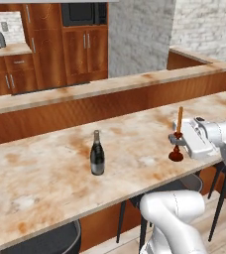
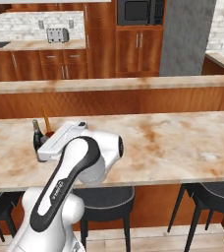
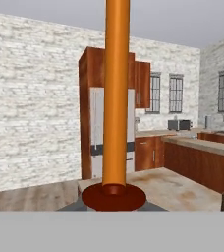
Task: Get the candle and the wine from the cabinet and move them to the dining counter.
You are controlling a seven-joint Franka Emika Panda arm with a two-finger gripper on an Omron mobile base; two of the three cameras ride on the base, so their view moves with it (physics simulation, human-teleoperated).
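No writing can be read anywhere: the wine (image 1: 97, 155) carries only a dim, blurred label on its dark glass, under a long narrow neck with a pale foil top. It stands upright on the dining counter (image 1: 45, 183), a long slab of beige marbled stone blotched with rusty-orange stains, with a reddish wood front. Taking the bottle as the landmark, the candle (image 1: 178, 137) is well to its right in the left base view, also upright but held in the air above the same stone: a thin, smooth orange taper rising from a small dark red holder with a flared round base. The gripper (image 1: 179, 139) reaches in from the candle's far side from the bottle, its white hand level with the holder's stem and its jaws closed on it. In the hand view the taper (image 3: 116, 93) fills the centre as a plain orange column above the holder's dark red cup. In the right base view the bottle (image 2: 37, 135) and the taper (image 2: 47, 120) are just beyond the white arm.
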